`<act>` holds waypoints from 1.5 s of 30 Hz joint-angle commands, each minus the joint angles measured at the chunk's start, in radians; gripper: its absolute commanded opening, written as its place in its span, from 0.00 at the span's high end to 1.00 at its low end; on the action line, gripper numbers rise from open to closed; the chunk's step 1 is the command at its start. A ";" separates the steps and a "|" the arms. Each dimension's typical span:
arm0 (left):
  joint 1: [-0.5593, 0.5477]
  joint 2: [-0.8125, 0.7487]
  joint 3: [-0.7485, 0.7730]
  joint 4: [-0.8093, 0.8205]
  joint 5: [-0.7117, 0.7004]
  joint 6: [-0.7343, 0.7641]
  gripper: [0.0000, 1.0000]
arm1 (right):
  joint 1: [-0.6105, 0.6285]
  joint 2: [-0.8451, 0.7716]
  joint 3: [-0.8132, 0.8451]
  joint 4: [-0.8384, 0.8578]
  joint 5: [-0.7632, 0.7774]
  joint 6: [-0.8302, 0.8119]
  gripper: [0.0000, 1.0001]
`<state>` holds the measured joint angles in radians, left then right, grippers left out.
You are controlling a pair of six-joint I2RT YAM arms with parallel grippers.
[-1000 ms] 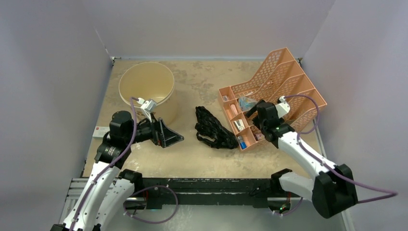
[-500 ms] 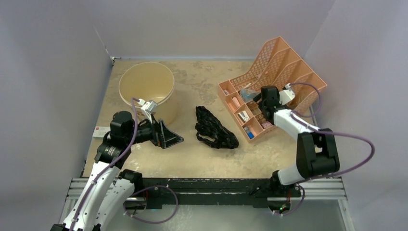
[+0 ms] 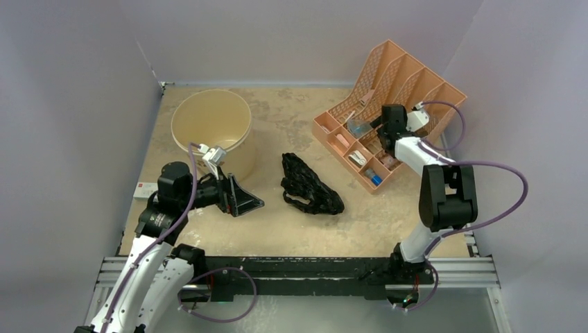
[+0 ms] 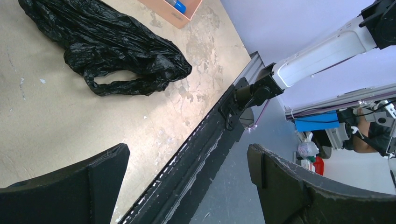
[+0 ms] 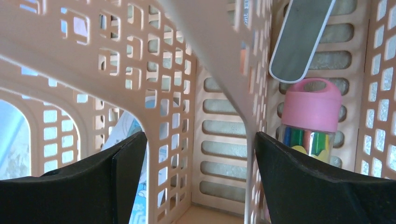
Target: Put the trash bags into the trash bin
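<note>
The orange organiser (image 3: 409, 76) had been pushed toward twelve o'clock and turned counter-clockwise by the right gripper (image 5: 200, 135), its jaws open astride a divider (image 5: 219, 70). The trash bag (image 3: 310, 186) was left untouched at the centre of the tabletop (image 3: 277, 232). The trash bin (image 3: 208, 118) stood at ten o'clock, with the left gripper (image 4: 187, 149) held open near it. The task itself was judged not advanced.

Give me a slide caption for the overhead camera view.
Black trash bag lies mid-table, beige bin beyond the open left gripper; right gripper sits inside the orange organiser.
</note>
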<state>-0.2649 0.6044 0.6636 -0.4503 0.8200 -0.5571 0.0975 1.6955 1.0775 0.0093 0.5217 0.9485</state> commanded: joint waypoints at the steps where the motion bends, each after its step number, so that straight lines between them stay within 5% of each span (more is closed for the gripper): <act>1: -0.004 -0.029 0.034 -0.004 0.019 0.010 0.00 | -0.006 -0.092 0.051 0.090 -0.130 -0.158 0.10; 9: -0.004 -0.035 0.025 -0.001 -0.014 0.006 0.00 | 0.058 -0.315 -0.161 0.333 -0.745 -0.404 0.10; 15: -0.004 -0.037 0.023 -0.011 -0.019 0.011 0.00 | 0.270 -0.242 -0.068 0.264 -0.661 -0.445 0.09; 24: -0.004 -0.053 0.018 -0.028 -0.044 0.014 0.00 | 0.417 0.126 0.237 0.146 -0.534 -0.540 0.09; 34: -0.004 -0.046 0.005 -0.014 -0.033 0.016 0.00 | 0.395 0.395 0.513 0.015 -0.112 -0.471 0.04; 45: -0.004 -0.046 -0.003 -0.005 -0.015 0.010 0.00 | 0.236 0.559 0.801 -0.111 -0.311 -0.561 0.03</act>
<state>-0.2649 0.5629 0.6617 -0.4942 0.7799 -0.5568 0.4229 2.2635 1.8004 -0.0162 0.2562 0.4400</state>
